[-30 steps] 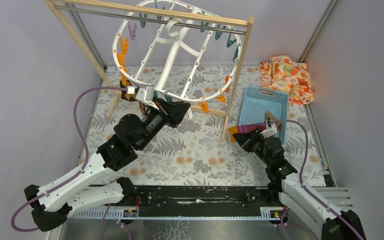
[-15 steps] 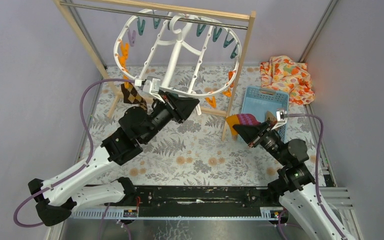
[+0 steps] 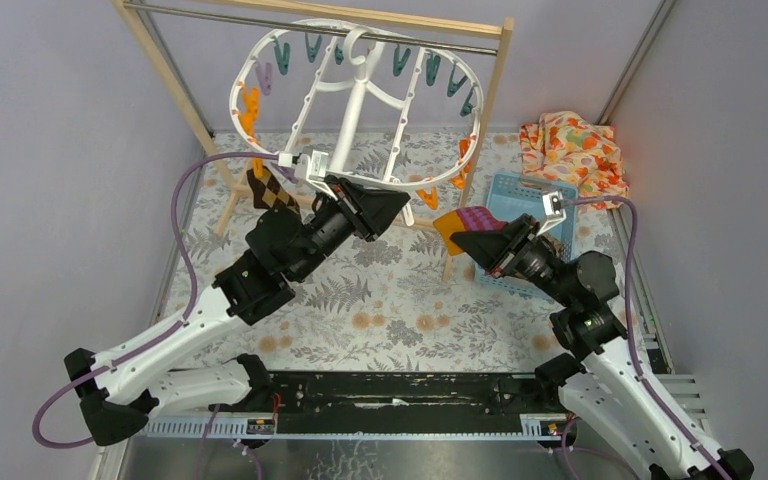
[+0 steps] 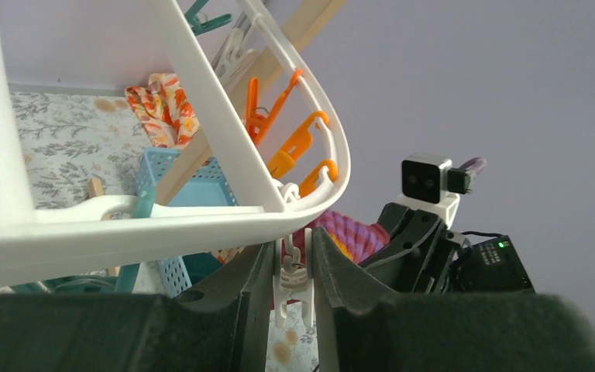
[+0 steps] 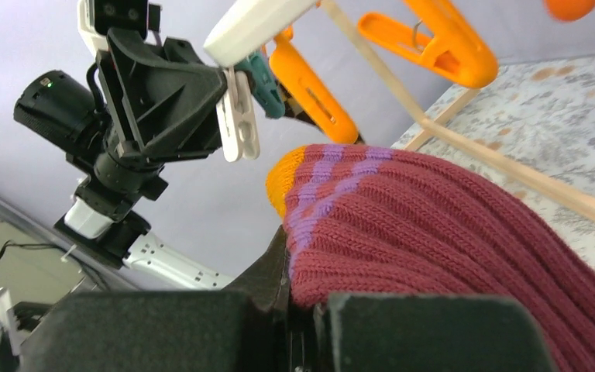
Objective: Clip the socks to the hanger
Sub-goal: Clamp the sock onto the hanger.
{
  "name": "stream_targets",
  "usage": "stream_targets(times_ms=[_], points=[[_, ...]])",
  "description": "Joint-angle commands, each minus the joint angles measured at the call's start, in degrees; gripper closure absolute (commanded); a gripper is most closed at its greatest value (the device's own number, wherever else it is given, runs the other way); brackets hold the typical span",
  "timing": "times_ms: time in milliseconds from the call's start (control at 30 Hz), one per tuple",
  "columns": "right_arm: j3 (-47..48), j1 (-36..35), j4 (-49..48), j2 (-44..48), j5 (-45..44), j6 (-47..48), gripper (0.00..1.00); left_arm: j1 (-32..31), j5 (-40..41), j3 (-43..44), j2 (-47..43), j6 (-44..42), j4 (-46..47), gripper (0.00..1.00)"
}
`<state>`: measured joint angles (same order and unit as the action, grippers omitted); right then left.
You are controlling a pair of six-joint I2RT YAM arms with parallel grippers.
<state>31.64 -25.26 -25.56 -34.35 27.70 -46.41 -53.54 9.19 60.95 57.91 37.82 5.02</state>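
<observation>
At near rim of hanger [image 4: 201, 231], left gripper [image 4: 293, 263] squeezed white peg [image 4: 293, 285]; right gripper [image 5: 300, 310] gripped striped sock [image 5: 434, 225] just below that rim. Best: slide toe squarely into peg's mouth before easing off.

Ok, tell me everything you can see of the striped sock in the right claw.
The striped sock is a soft ribbed knit, magenta with purple stripes and an orange toe. The right claw is shut on it, holding it clear of the table, toe pointing left. The toe sits near a white peg on the rim of the hanger, apart from it.
</observation>
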Motion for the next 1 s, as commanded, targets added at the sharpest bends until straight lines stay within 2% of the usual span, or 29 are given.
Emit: stream_targets(times_ms=[0,433,733,967], points=[[1.2,-3.7,-6.3,-0.9,-0.3,-0.8,1.00,0.0,-2.7,-1.7,-1.0,0.5,6.3,1.00],[4.4,-20.5,-10.5,-9.6,-9.0,4.9,1.00,0.1,-3.0,-0.3,0.4,0.3,6.0,1.00],[8.7,-21.2,-9.3,-9.6,-8.7,7.4,1.00,0.1,-1.8,-0.8,-1.8,0.0,4.7,1.00],[8.5,-21.2,-9.3,-9.8,-9.3,7.6,1.00,0.0,-3.0,-0.8,-2.0,0.6,4.8,1.00]])
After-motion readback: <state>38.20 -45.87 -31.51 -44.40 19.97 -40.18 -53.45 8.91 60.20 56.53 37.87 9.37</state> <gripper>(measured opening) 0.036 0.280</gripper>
